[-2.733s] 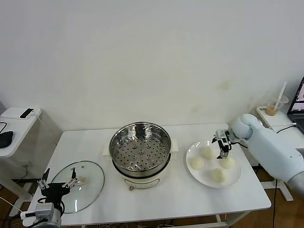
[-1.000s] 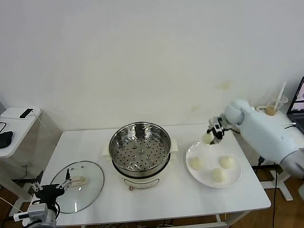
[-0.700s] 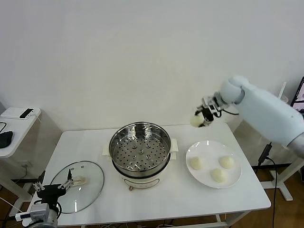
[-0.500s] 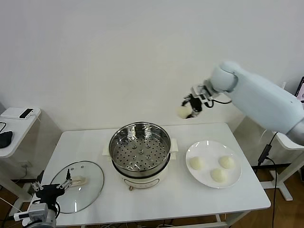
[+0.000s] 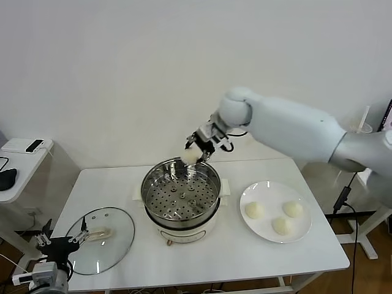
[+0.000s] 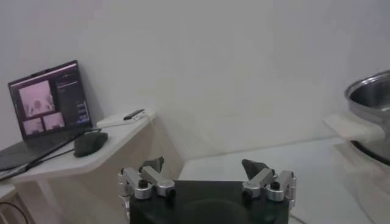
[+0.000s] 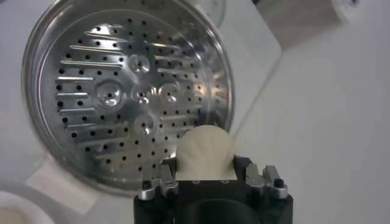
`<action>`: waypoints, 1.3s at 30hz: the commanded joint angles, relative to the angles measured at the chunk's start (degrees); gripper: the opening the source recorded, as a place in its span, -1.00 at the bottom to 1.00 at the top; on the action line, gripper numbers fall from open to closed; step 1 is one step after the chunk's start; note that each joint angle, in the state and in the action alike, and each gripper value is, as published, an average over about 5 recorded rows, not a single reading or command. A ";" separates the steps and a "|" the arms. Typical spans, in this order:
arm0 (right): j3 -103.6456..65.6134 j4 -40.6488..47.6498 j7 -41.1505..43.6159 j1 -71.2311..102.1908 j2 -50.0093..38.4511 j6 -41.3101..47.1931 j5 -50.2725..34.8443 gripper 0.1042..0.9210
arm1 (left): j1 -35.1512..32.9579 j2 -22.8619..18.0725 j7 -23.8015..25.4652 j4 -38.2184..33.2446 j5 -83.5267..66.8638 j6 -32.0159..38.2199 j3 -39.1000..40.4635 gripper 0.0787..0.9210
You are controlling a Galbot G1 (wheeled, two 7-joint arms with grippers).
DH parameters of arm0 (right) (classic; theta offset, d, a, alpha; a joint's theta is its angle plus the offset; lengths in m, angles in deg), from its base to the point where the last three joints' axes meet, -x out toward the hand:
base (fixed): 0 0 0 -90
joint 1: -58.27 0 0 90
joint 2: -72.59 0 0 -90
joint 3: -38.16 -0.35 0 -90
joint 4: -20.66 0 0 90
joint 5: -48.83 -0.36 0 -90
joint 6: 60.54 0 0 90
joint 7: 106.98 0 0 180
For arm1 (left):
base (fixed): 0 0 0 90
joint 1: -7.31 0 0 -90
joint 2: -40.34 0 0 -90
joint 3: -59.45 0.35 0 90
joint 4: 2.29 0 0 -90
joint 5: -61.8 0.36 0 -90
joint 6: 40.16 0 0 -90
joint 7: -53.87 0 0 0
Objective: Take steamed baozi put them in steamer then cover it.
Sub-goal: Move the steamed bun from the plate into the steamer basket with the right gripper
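Observation:
My right gripper is shut on one cream-white baozi and holds it above the far rim of the steamer. In the right wrist view the baozi sits between the jaws over the edge of the perforated tray, which holds nothing. Three more baozi lie on the white plate to the right. The glass cover lies flat at the table's front left. My left gripper is open beside the cover's near edge, and is also open in its own view.
A side table with a phone and a mouse stands at the far left. A laptop shows in the left wrist view. A drink cup with a straw stands at the far right.
My right gripper lifted one baozi off the plate and carried it left, from above the plate to over the steamer's far rim. The left arm barely moved.

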 commanded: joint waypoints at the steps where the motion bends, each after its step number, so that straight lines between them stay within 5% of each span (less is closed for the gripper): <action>1: 3.86 3.17 -3.58 2.40 4.56 -10.15 9.51 0.18 | -0.02 -0.24 -0.01 0.06 0.03 -0.02 -0.72 0.77; 13: 1.46 11.77 -7.93 7.53 8.25 -21.38 22.83 0.18 | -0.69 -0.73 0.04 -0.56 0.00 0.05 -1.94 0.77; 29: -0.46 17.86 -9.43 9.12 12.59 -24.68 26.98 0.20 | -0.28 -0.87 -0.07 -0.97 -0.02 0.01 -2.05 0.77; 39: -0.25 13.77 -7.81 4.87 11.49 -20.21 17.86 0.73 | -0.42 -0.72 -0.12 -2.46 -0.04 -0.53 -1.95 0.77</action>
